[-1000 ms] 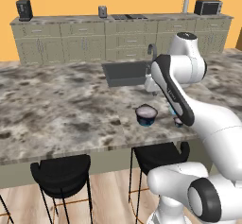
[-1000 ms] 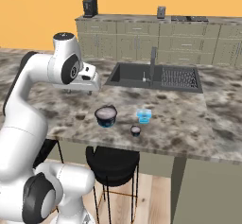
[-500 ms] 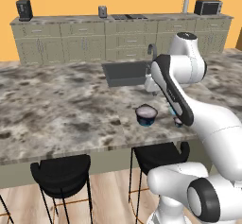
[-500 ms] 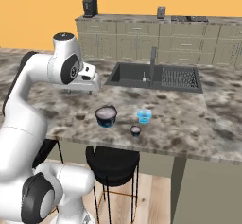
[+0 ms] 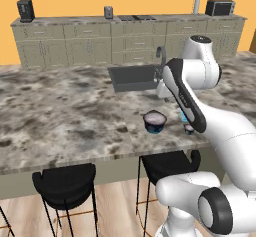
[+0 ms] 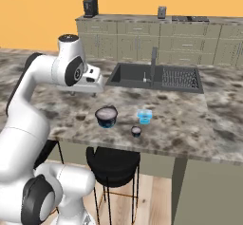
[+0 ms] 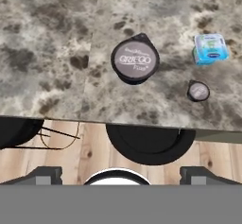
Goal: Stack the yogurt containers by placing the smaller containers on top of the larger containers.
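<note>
Left base view: the arm rises from the lower right and bends over the marbled tabletop (image 5: 65, 111). The navy tub (image 5: 154, 121) stands upright near the front edge, pale top up. Just right of it, partly behind the arm, a sliver of the blue pot (image 5: 183, 116) shows, and the small dark pot (image 5: 189, 128) stands nearer the edge. All three are apart from each other. A sink (image 5: 131, 77) lies behind them, and two black stools (image 5: 65, 181) stand under the overhang.

Right base view: the arm comes from the lower left, its hand held above the tabletop (image 6: 209, 119) to the left of the tub (image 6: 106, 116); the fingers themselves cannot be made out here. The blue pot (image 6: 144, 116) is to the right of the tub, the dark pot (image 6: 136, 131) between them and closer to the front edge. Nothing is stacked. The sink (image 6: 156, 77) with its faucet (image 6: 153, 60) is behind.

Hand view: the camera looks down from well above. The two fingers (image 7: 117, 176) stand wide apart at the bottom, holding nothing. The tub (image 7: 135, 59) shows its lid, printed "GRIEGO". The blue pot (image 7: 211, 48) lies to its right and the dark pot (image 7: 198, 91) below that, near the tabletop (image 7: 42, 53) edge. A stool seat (image 7: 150, 145) shows beneath the edge.
</note>
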